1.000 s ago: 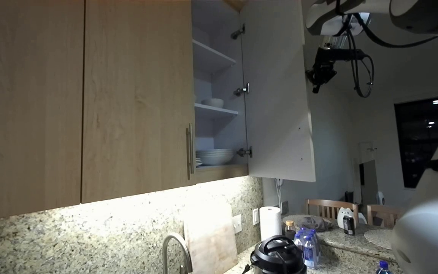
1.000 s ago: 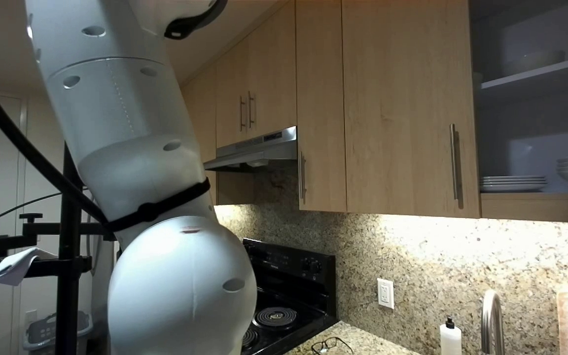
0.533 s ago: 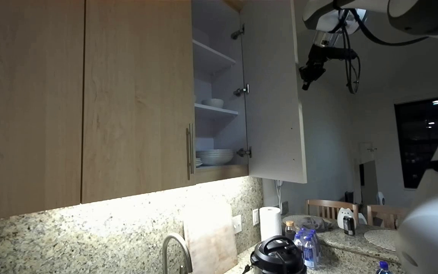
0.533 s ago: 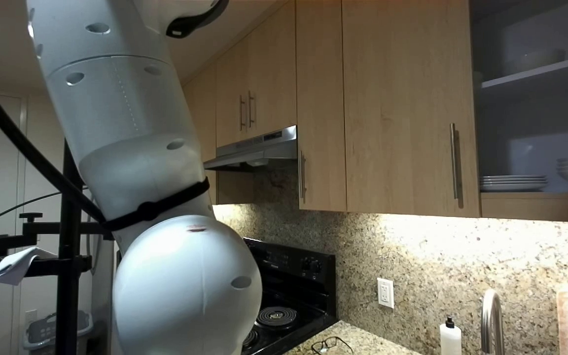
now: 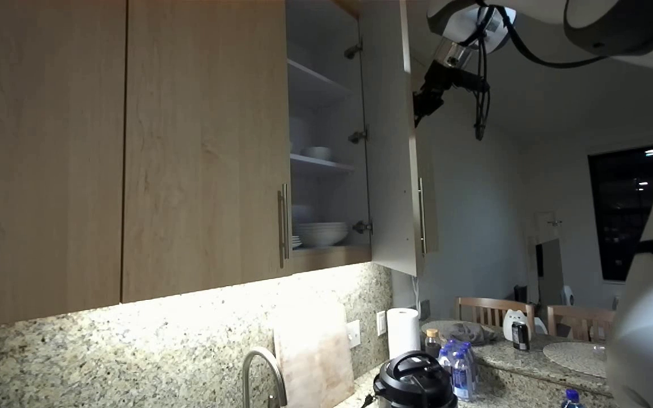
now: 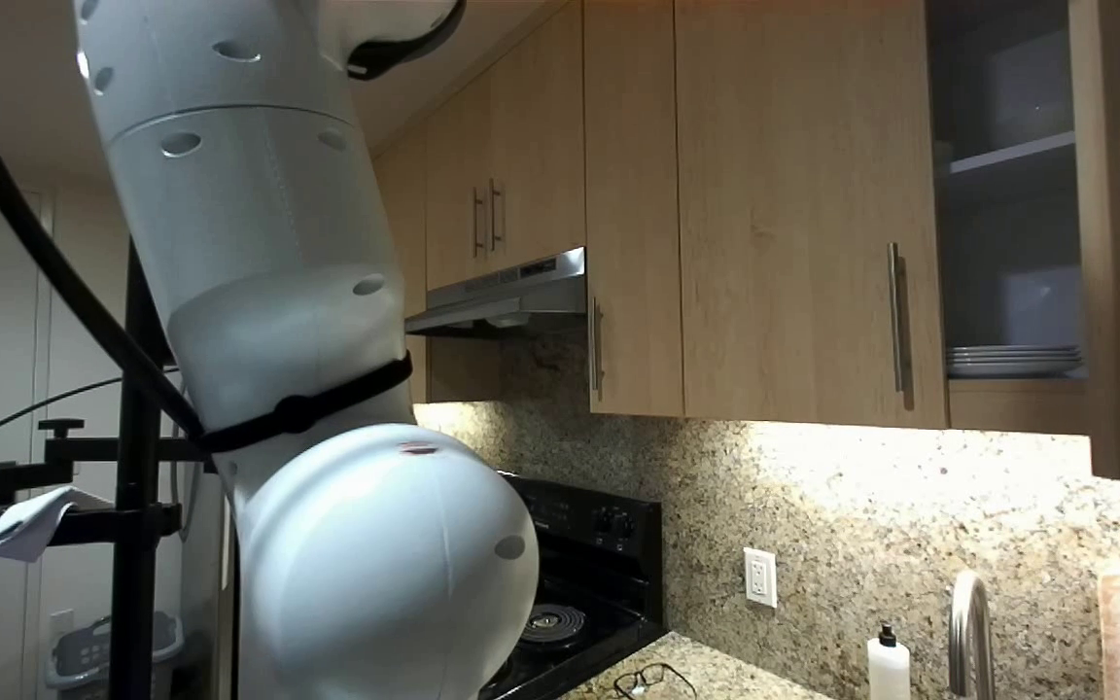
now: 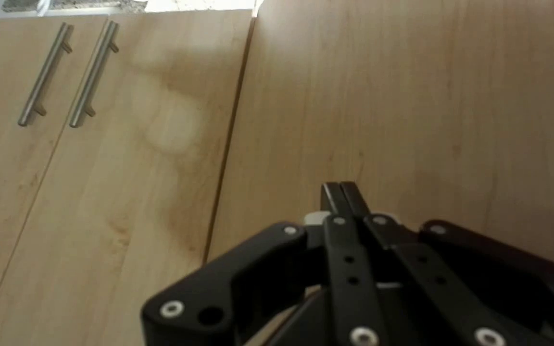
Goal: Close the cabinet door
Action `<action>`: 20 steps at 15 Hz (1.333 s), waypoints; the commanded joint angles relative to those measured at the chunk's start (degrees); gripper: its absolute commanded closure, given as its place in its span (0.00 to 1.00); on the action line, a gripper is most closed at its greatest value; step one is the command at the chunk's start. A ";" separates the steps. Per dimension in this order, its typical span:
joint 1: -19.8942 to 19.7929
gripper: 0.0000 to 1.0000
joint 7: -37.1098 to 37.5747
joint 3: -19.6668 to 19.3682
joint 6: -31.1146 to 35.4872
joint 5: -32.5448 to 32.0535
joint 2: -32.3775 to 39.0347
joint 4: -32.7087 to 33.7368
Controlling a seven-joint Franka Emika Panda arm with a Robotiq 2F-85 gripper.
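While lengthwise vertical, door open outward

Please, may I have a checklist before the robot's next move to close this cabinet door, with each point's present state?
1. Cabinet door closed: not ok, it stands open.
2. Tool shut: ok, jaws together in the wrist view.
3. Tool on the door's outer side: ok, it seems, in an exterior view.
4. Tool touching the door: cannot tell from these views.
5. Stacked dishes inside: ok, seemingly clear of the door.
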 commanded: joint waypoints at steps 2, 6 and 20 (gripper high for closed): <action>0.20 0.96 -5.90 0.81 -0.23 4.99 4.17 5.09; 0.19 0.96 -10.72 2.54 -1.14 8.27 6.42 8.66; 2.46 0.96 -12.67 8.68 -3.43 8.39 14.46 20.02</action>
